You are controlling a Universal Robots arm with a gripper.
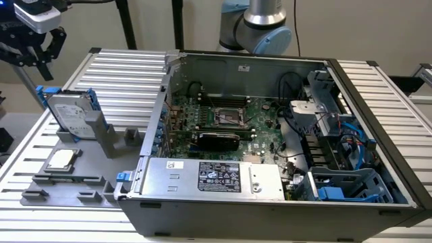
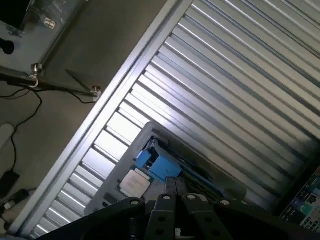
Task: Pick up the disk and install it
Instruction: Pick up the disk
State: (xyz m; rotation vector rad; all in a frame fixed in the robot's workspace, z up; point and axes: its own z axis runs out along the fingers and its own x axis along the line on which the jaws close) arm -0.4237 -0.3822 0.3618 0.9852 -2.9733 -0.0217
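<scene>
The disk is a silver-grey drive with a white label and blue rails. It stands on edge in a grey holder on the ribbed table, at the exterior view's left. My gripper hangs in the air above the disk, a little further to the exterior view's left, and touches nothing. In the wrist view, the disk's blue rail shows just beyond the gripper, which holds nothing. The open computer case fills the middle, with a grey drive cage at its near right corner.
A small square silver chip lies on the grey fixture plate in front of the disk. Inside the case are a motherboard, a silver power supply with a black label, and cables along the right side. Black stand legs rise behind the table.
</scene>
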